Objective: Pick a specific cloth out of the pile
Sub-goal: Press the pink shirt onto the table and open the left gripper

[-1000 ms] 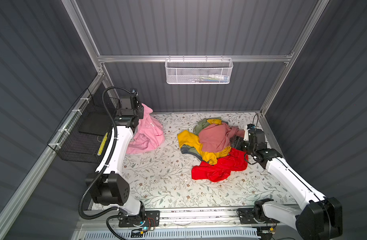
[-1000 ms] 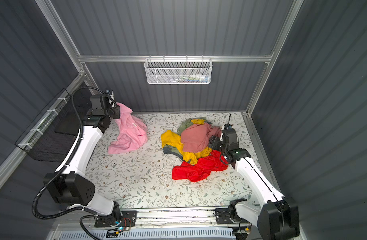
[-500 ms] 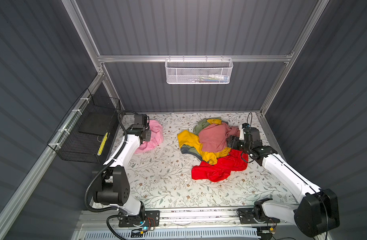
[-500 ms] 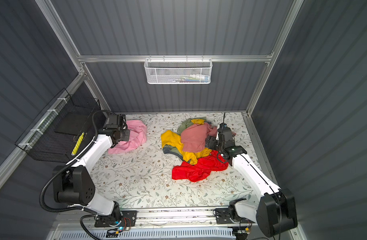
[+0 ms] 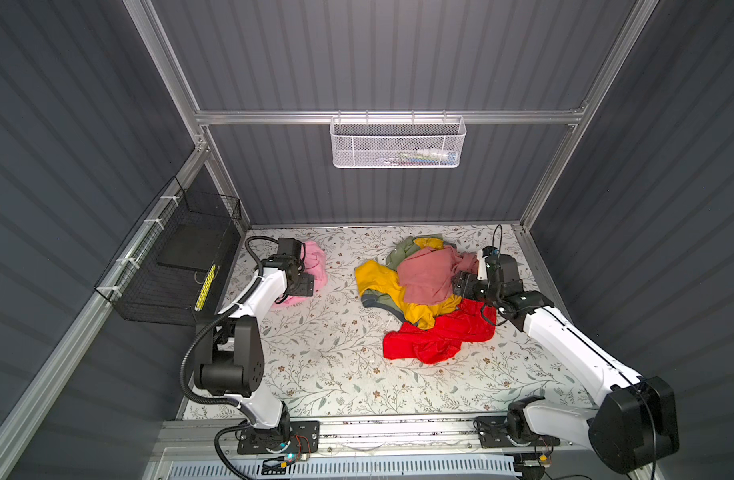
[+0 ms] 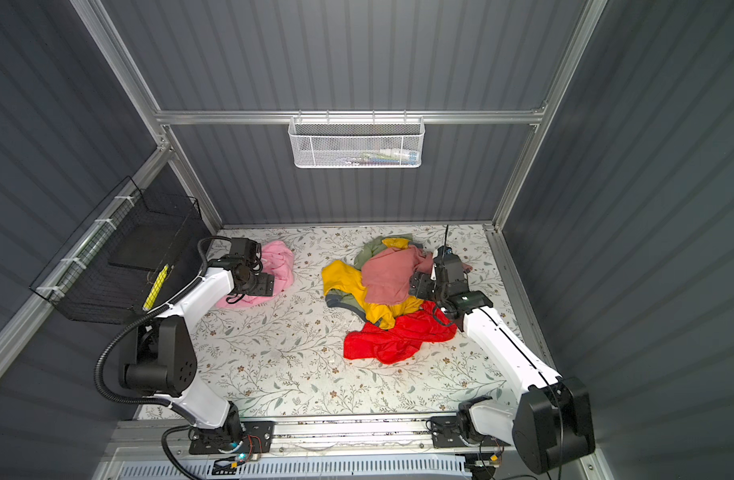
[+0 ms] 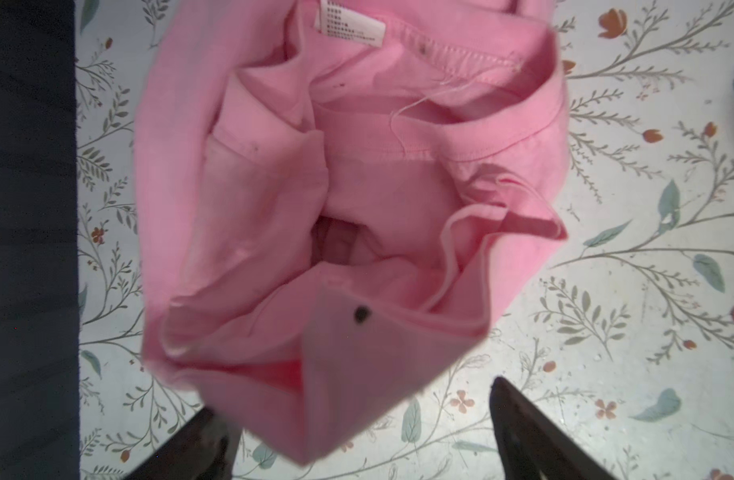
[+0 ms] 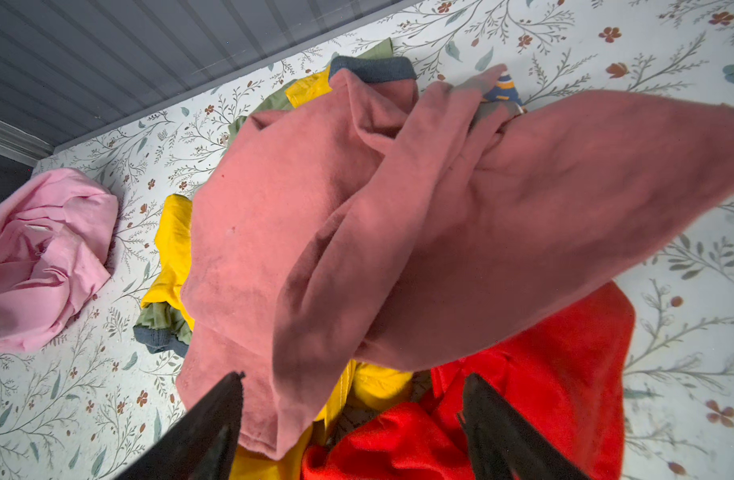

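Observation:
The cloth (image 5: 316,261) (image 6: 281,259), light pink and crumpled, lies at the far left of the table, apart from the pile (image 5: 423,291) (image 6: 381,291). My left gripper (image 5: 300,286) (image 6: 266,285) hovers right over it, open. In the left wrist view the cloth (image 7: 348,208) shows its white tag (image 7: 352,20), and a blurred fold lies loose between the spread fingers of the left gripper (image 7: 357,397). My right gripper (image 5: 460,283) (image 8: 352,378) stands open at the pile's right edge, over salmon cloth (image 8: 357,208), a red garment (image 8: 544,374) and yellow fabric. The cloth (image 8: 45,249) also shows in the right wrist view.
A black wire basket (image 5: 178,266) hangs on the left wall beside the left arm. A white mesh basket (image 5: 398,141) hangs on the back wall. The floral table cover (image 5: 336,353) stretches bare in front of both heaps. Metal frame posts stand at the back corners.
The left arm came down from its raised pose with the pink cloth, laid it at the far left and opened its jaws. The right gripper shifted slightly toward the pile.

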